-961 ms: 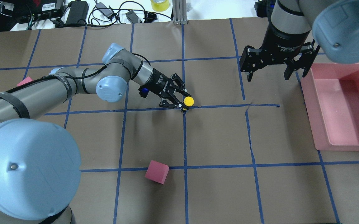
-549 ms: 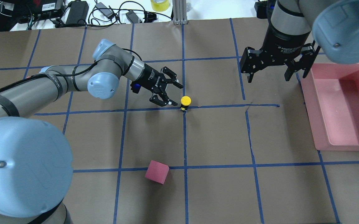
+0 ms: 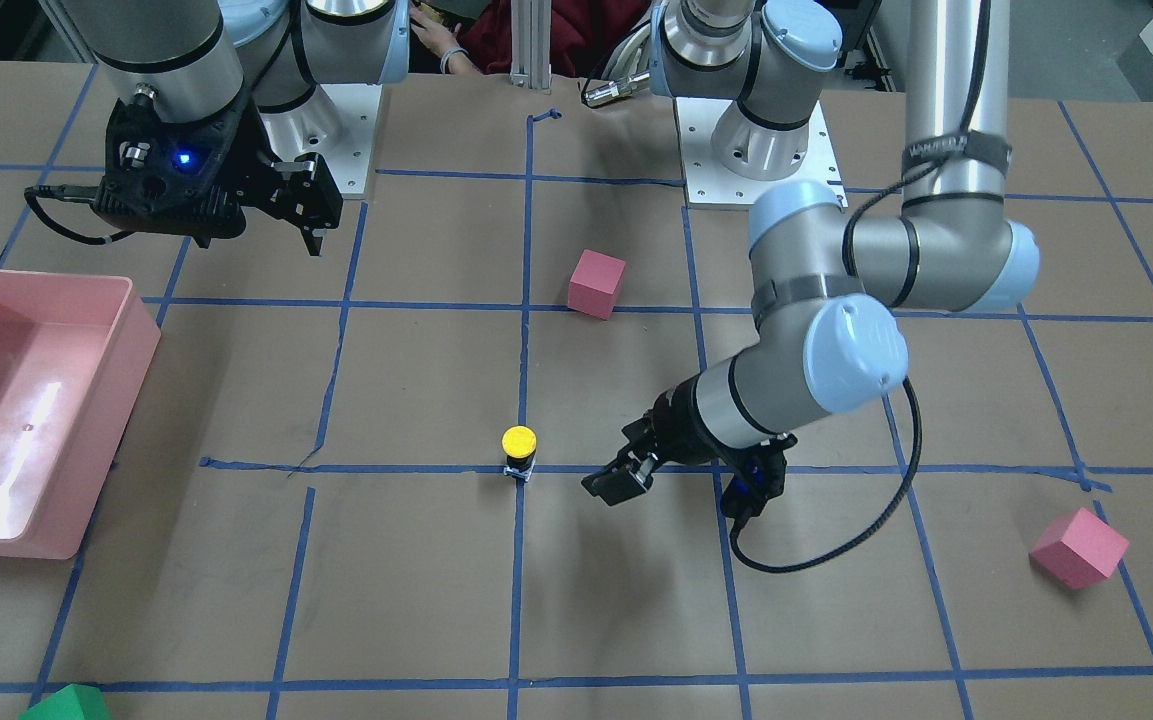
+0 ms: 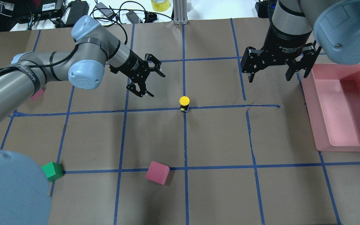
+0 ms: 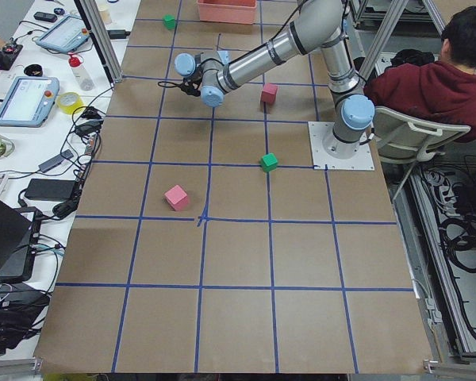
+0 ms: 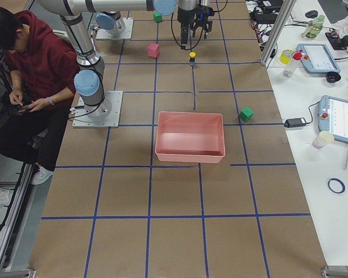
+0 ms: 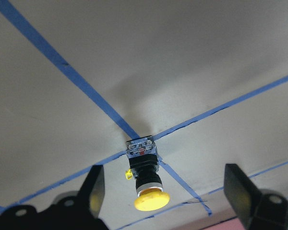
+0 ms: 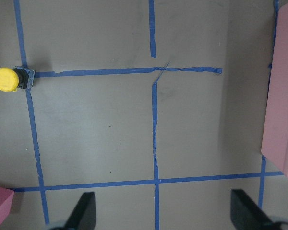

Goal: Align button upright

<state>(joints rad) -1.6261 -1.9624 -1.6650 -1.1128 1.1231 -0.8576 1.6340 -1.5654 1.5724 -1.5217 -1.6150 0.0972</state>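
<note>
Left jaws released, now wide, backed well clear; button [image 4: 184, 102] stands alone, cap-up, on table [image 4: 217, 137]. Likely done; right jaws wide, idle

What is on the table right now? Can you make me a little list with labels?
button: standing upright, yellow cap on top, on a tape crossing, nothing touching it
left gripper: open, holding nothing, off to the button's side
right gripper: open, holding nothing, next to the bin
bin: pink, on the robot's right side
pink cube: on the table, nearer the robot
green cube: on the table, nearer the robot
</note>
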